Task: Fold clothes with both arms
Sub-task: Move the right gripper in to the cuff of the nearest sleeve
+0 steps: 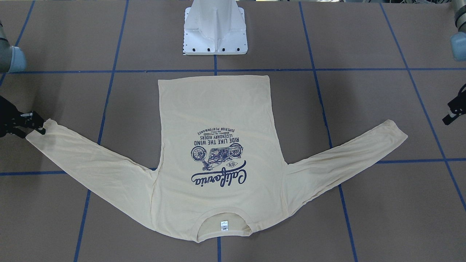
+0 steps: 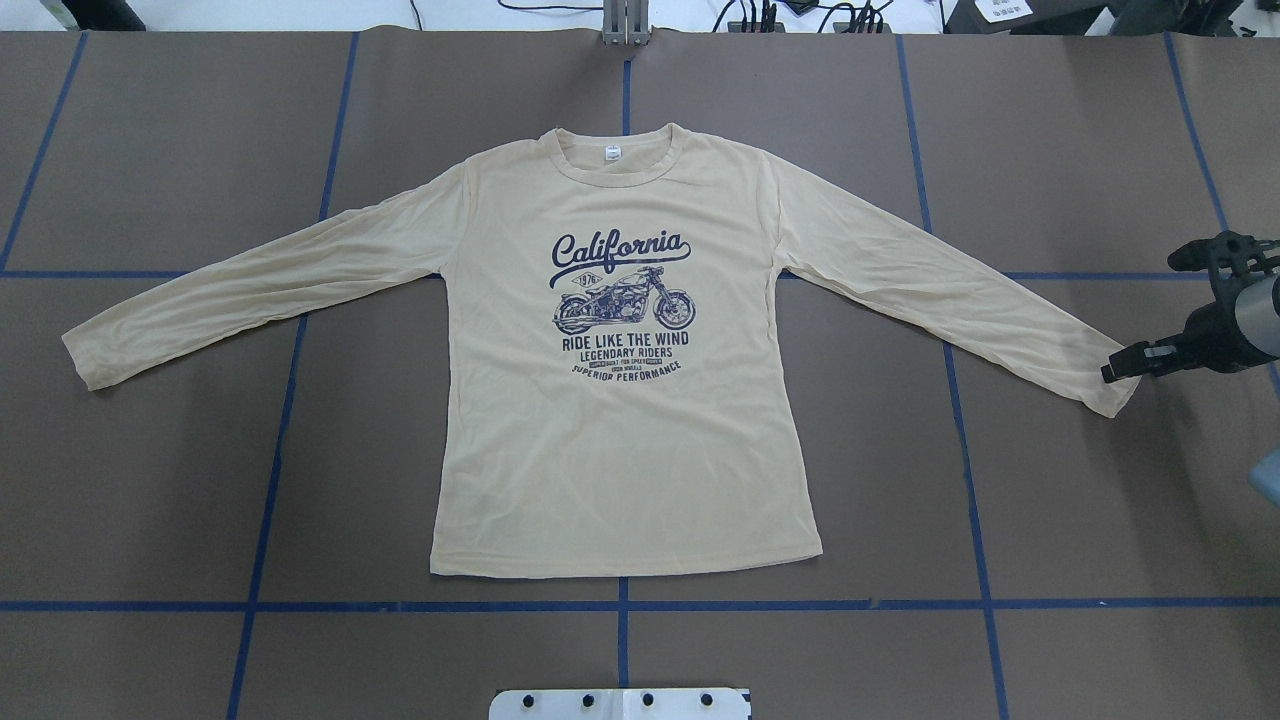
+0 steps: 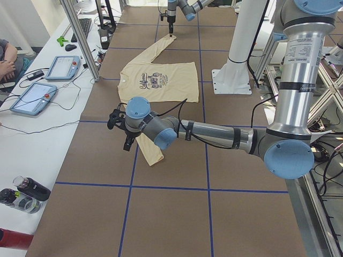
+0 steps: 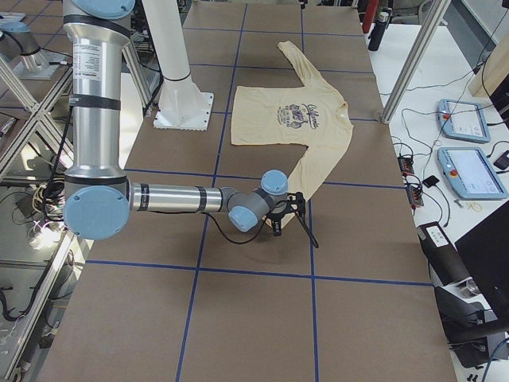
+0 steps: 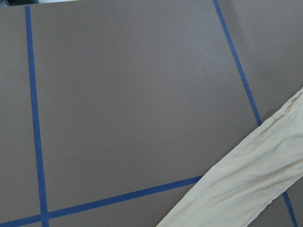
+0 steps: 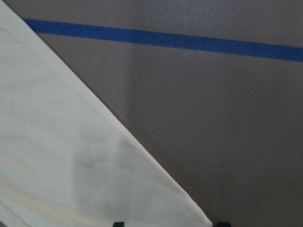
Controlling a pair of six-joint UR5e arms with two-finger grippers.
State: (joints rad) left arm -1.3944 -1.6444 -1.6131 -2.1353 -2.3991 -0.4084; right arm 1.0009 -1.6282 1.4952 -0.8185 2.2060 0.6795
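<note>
**Shirt flat on the table, right gripper at one cuff**

The shirt (image 2: 620, 450) lies spread flat on the brown table (image 2: 200, 480), front up, so the navy motorcycle print (image 2: 622, 300) reads the right way round from the robot's side. Its collar, with the small white label (image 2: 611, 152), points away from the white base (image 1: 215, 32), and the hem lies nearest that base, just short of a blue tape line (image 2: 300, 605). Both sleeves stretch out to the sides and slant slightly back toward the robot.

The right gripper (image 2: 1115, 370) sits low at the end of the sleeve (image 2: 950, 290) on the robot's right, right at the cuff. Its wrist camera shows the pale cloth filling the lower left of the view. Two dark fingertips (image 6: 221, 224) are set wide apart at the bottom edge, and the corner of the cuff lies between them. The jaws stand open and are not closed on the cloth.

The left gripper (image 1: 451, 114) hangs beyond the end of the other sleeve (image 2: 230, 300), apart from its cuff and holding nothing. Only part of it shows at the edge of the front view, but its jaws are wide open. Its wrist camera looks down on bare table, tape lines, and a stretch of that sleeve in the lower right corner.
</note>
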